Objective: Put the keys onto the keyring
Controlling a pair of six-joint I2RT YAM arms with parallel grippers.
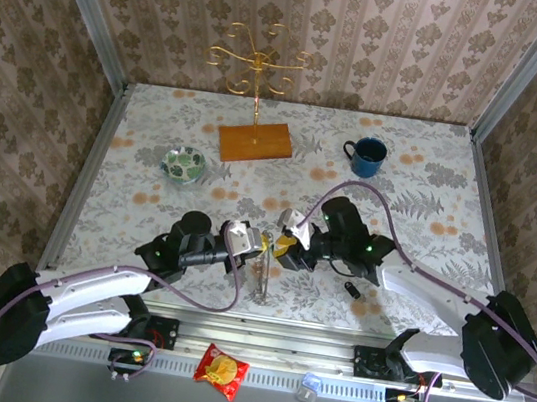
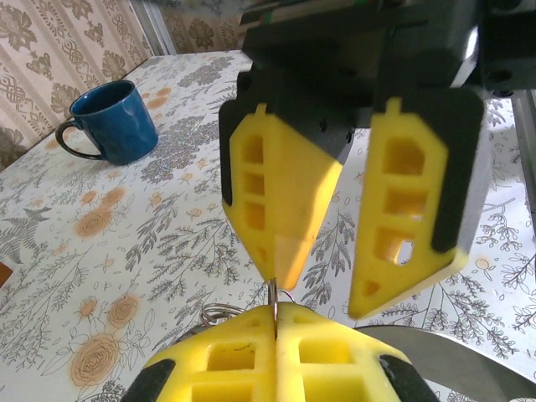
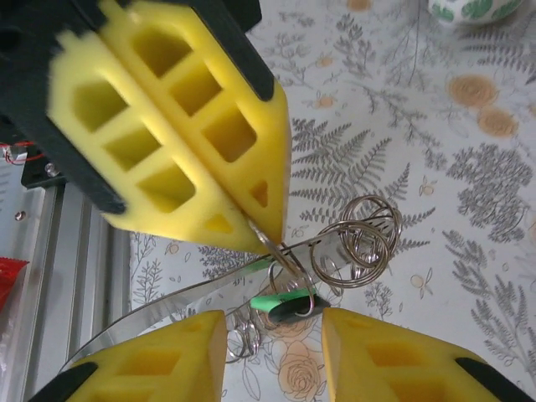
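My left gripper (image 2: 275,314) is shut on a thin edge of the keyring (image 3: 151,314), a flat grey band that curves down to the table. In the top view the keyring (image 1: 263,279) hangs below the left gripper (image 1: 258,243). My right gripper (image 3: 272,335) faces it, tip to tip, and is open. The green-headed key (image 3: 280,303) hangs on a small wire ring between the right fingertips, touching neither. Several coiled wire rings (image 3: 356,243) sit on the band beside it. The black key (image 1: 354,291) lies alone on the table to the right. In the left wrist view the right gripper (image 2: 327,293) stands open.
A blue mug (image 1: 366,155) stands at the back right. A small green patterned bowl (image 1: 184,164) sits at the left. At the back middle is a wooden base (image 1: 254,143) with a gold hook stand. A red packet (image 1: 222,370) lies on the near rail.
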